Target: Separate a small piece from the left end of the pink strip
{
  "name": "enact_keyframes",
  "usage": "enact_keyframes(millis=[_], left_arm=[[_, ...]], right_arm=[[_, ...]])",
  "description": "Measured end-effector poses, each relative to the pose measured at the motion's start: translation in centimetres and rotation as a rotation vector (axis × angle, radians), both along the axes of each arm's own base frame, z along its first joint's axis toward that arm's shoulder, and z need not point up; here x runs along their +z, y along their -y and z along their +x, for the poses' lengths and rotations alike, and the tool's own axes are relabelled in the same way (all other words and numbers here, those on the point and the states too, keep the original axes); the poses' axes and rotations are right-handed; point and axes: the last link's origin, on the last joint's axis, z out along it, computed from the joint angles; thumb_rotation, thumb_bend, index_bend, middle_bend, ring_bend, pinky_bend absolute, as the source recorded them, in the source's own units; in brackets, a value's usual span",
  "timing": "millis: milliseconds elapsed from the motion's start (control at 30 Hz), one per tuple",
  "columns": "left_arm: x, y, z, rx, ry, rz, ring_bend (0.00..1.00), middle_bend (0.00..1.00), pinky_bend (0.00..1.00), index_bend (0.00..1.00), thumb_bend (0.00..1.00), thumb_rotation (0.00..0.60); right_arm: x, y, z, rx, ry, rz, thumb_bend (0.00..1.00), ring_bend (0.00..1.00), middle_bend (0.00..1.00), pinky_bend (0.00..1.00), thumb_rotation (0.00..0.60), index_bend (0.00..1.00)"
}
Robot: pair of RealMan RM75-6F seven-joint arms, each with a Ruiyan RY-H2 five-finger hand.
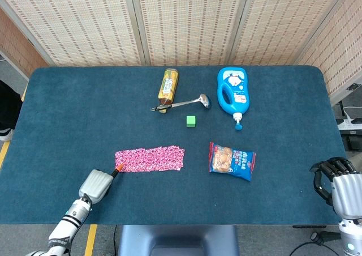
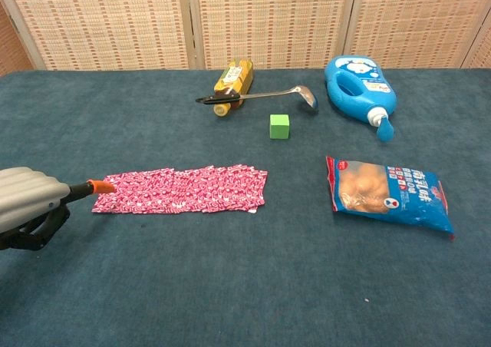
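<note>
2 hands show in the head view. The left hand (image 1: 97, 183) lies low over the table (image 1: 62, 109) with its fingers curled in, holding nothing, and 1 orange fingertip (image 2: 100, 186) points at the left end of the pink strip (image 2: 181, 189), just beside or touching it; which one cannot be told. The pink strip lies flat and whole near the table's middle. The right hand (image 1: 339, 186) hangs off the table's right edge, fingers curled in on nothing. A snack bag (image 1: 232, 161) lies right of the strip, with a green cube (image 1: 191, 120), ladle (image 1: 181, 103), yellow bottle (image 1: 168, 85) and blue detergent bottle (image 1: 232, 94) behind.
</note>
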Motion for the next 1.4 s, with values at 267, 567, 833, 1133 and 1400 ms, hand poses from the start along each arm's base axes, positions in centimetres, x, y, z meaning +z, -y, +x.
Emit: enact_keyframes(millis=[267,567,833,1133,1400], left_arm=[[-1.1,-0.5,0.1,0.013,-0.008,-0.022,0.67,0.7,0.55,0.0,0.96,0.6],[-1.7,-1.1,-0.7,0.067,-0.052,-0.029,0.67,0.7,0.55,0.0,0.96,0.6],[-1.2,-1.3,-1.8,0.107,-0.111,0.002,0.67,0.7,0.55,0.07,0.96,0.6],[0.0,-1.1,-4.1,0.216,-0.204,0.045,0.67,0.7,0.55,0.12,0.97,0.6],[1.3,-1.3,-5.7,0.307,-0.297,0.127,0.68,0.7,0.57,0.12,0.97,0.6]], right_arm=[[-0.2,0.1,-0.1,-0.006,-0.001,0.016,0.6,0.44,0.59,0.35,0.6,0.56],[-0.3,0.1,-0.1,-0.008,-0.002,0.035,0.6,0.44,0.59,0.35,0.6,0.56],[-0.5,0.1,-0.1,-0.009,-0.003,0.053,0.6,0.44,0.59,0.35,0.6,0.56],[-0.6,0.1,-0.1,-0.011,-0.009,0.058,0.6,0.44,0.59,0.35,0.6,0.56],[-0.8,0.1,-0.1,-0.015,-0.016,0.071,0.6,0.44,0.59,0.35,0.6,0.56]])
